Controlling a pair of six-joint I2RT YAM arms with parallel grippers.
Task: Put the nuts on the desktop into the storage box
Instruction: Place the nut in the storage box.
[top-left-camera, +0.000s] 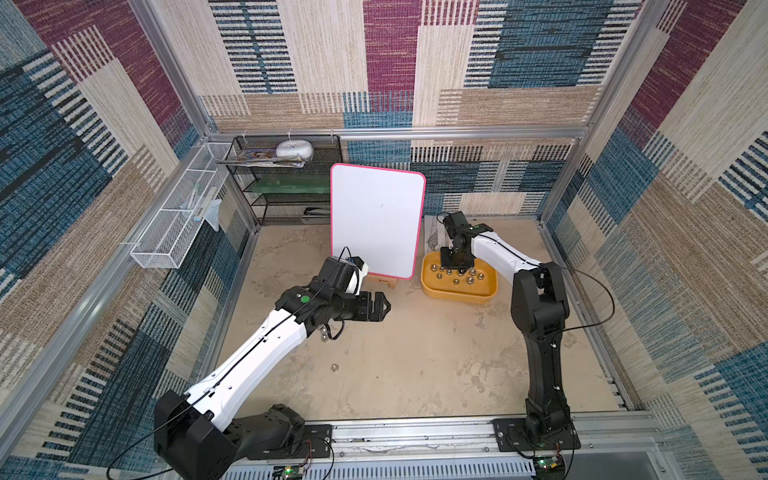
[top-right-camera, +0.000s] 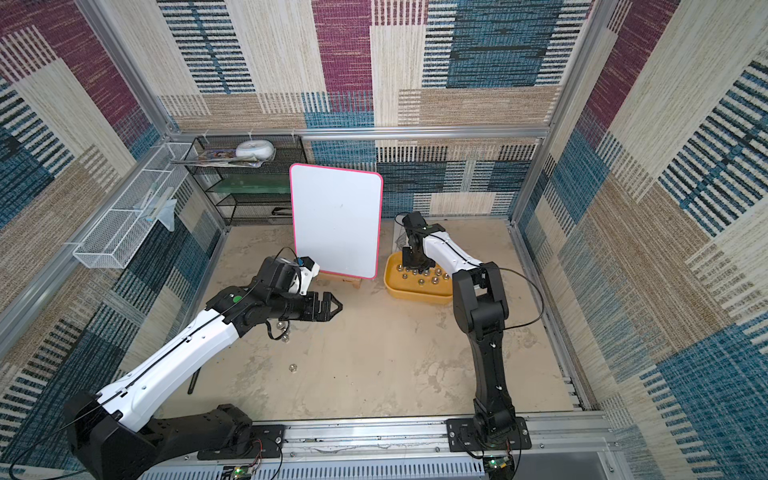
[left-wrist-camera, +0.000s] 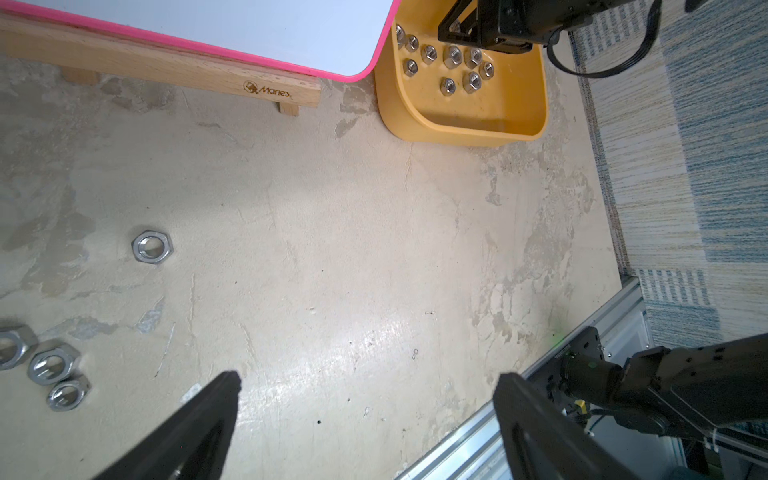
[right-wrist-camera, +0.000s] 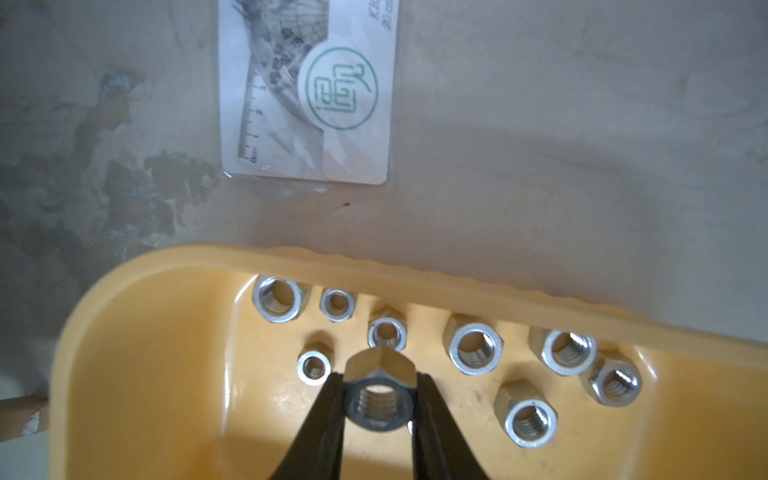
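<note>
Yellow plastic is where the action is. The storage box (top-left-camera: 457, 296) sits at about 1 o'clock on the desktop (top-left-camera: 436, 353), and the right gripper (right-wrist-camera: 378, 380) is down inside it. Its 2 black fingers are pinched on 1 silver hex nut (right-wrist-camera: 376, 409), gripping its flat sides, with the hole facing the wrist camera. Another 9 nuts (right-wrist-camera: 473, 347) lie on the box floor, most of them close to 1 long wall. I cannot tell if the held nut touches the floor or hangs just above it.

So I think the step in hand is dropping this nut off. The next move looks easy: spread the fingers, let the nut go, then lift straight up so the fingers do not bump the nuts just beside them.

The left gripper (left-wrist-camera: 368, 379) is wide open and holds nothing. It hangs over bare desktop near the middle, pointing toward 3 o'clock.

The job is not done. In the left wrist view, 4 loose nuts (left-wrist-camera: 152, 247) lie on the desktop, 1 alone and 3 bunched close together. In both top views they sit around 8 o'clock, some half hidden under the left arm (top-left-camera: 266, 345). To fetch 1, the open gripper would need to pull back that way, come down over it and close on its flat sides. I think the bunch of 3 will be fiddly.
</note>
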